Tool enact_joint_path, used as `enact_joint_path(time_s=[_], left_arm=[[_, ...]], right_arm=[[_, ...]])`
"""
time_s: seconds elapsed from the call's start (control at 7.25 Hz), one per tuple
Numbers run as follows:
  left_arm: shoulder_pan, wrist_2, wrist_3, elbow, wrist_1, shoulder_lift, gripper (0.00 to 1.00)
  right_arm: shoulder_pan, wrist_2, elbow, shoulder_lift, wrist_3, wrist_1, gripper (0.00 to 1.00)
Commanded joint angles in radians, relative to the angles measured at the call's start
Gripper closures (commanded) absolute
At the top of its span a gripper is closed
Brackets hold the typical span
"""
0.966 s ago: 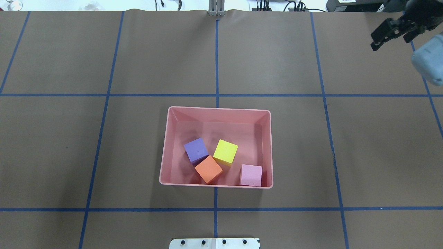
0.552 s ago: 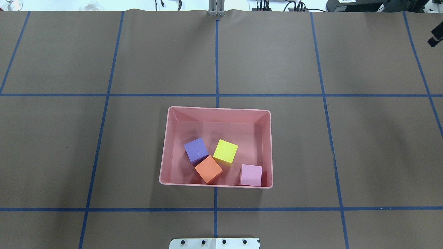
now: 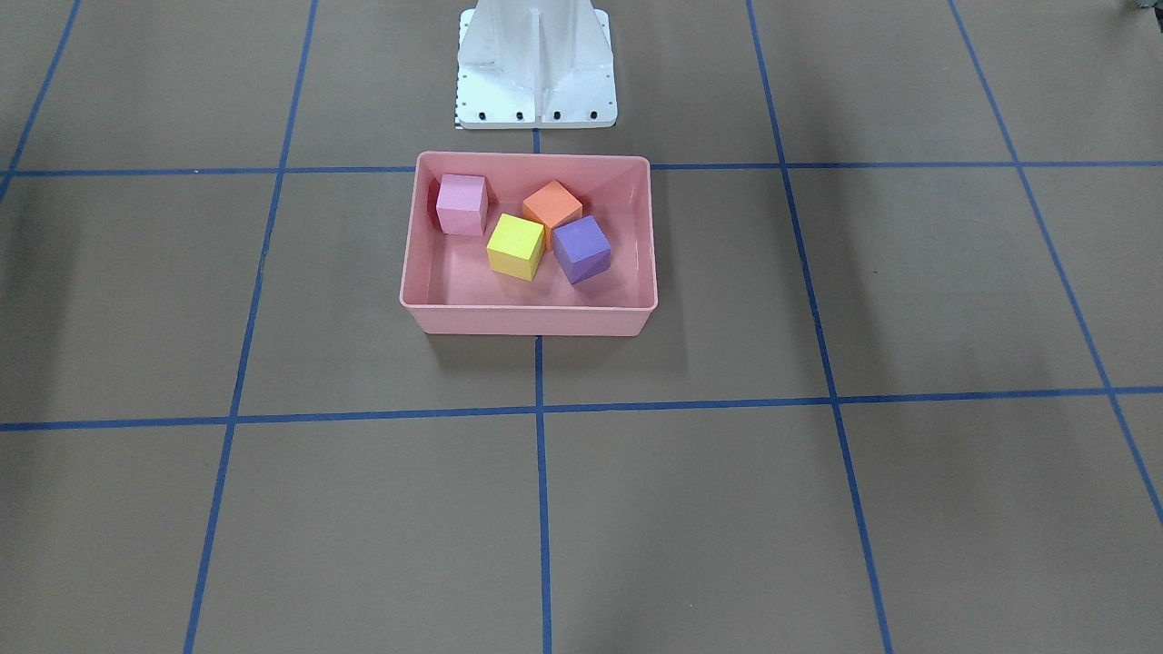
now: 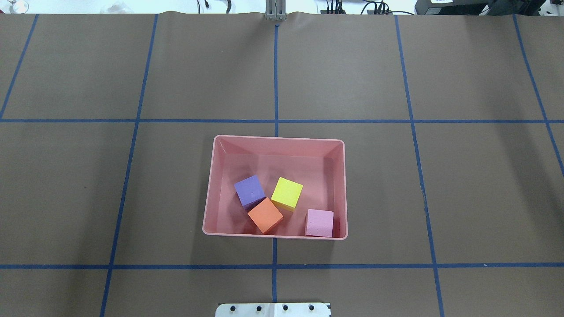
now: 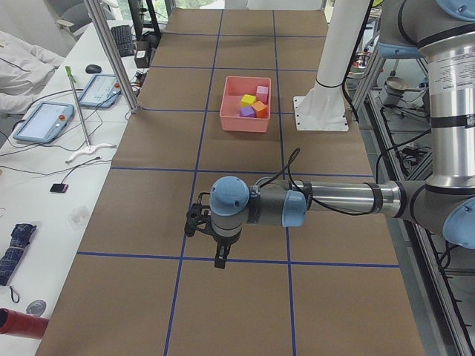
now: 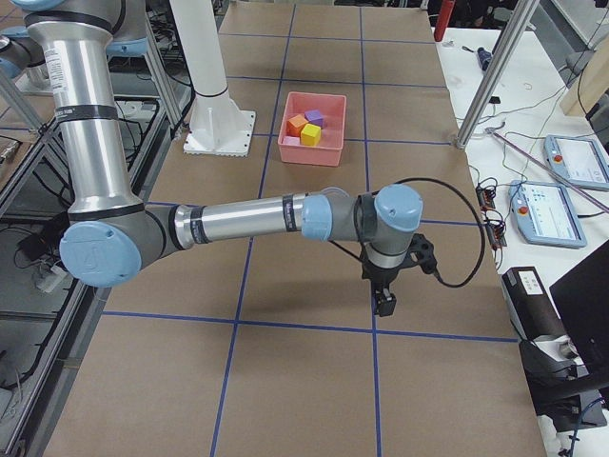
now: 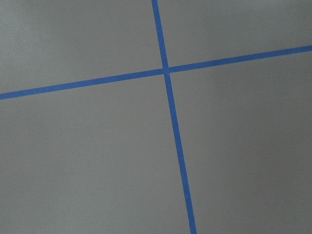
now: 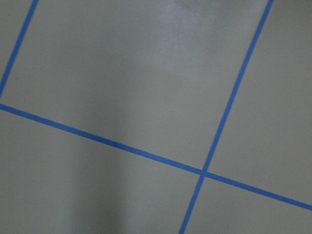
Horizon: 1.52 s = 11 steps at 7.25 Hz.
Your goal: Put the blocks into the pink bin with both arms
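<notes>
Far out at the table's (image 4: pixel 132 198) left end, the left gripper (image 5: pixel 208 242) hangs over bare paper. It appears only in a side view, so I cannot tell whether its fingers are apart or together. Its distance from the work reads as a parked pose, since nothing is left to fetch. In the overhead view all four blocks lie inside the pink bin (image 4: pixel 278 138), which sits at the table's middle. From the bin's centre, the purple block (image 4: pixel 250 190) is at 9 o'clock and touches the orange block (image 4: pixel 265 215) at 7 o'clock. The yellow block (image 4: pixel 287 192) is just off centre toward 3, and the light pink block (image 4: pixel 320 223) sits in the corner at 4 o'clock. The right gripper (image 6: pixel 387 288) hangs well clear at the opposite end, and its fingers likewise cannot be judged. The bin stands open side up with its long axis running 9 to 3. Being cubes, the blocks have no long axis; three sit askew, while the pink one is nearly square to the walls.
</notes>
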<state>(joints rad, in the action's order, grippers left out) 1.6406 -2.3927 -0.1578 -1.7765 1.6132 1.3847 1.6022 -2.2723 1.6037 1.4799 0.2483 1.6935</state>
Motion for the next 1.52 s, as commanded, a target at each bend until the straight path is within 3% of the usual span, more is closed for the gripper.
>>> enact_joint_path(time_s=[0.0,1.38], left_arm=[[0.004,0.001,0.0,-0.007,0.001,-0.016,0.0],[0.002,-0.002,-0.005,-0.017,0.002,-0.018,0.0]], right_arm=[[0.031,-0.007,0.004,0.115,-0.006,-0.092,0.0],[0.038,-0.004,0.01,0.198,-0.038,-0.101,0.0]])
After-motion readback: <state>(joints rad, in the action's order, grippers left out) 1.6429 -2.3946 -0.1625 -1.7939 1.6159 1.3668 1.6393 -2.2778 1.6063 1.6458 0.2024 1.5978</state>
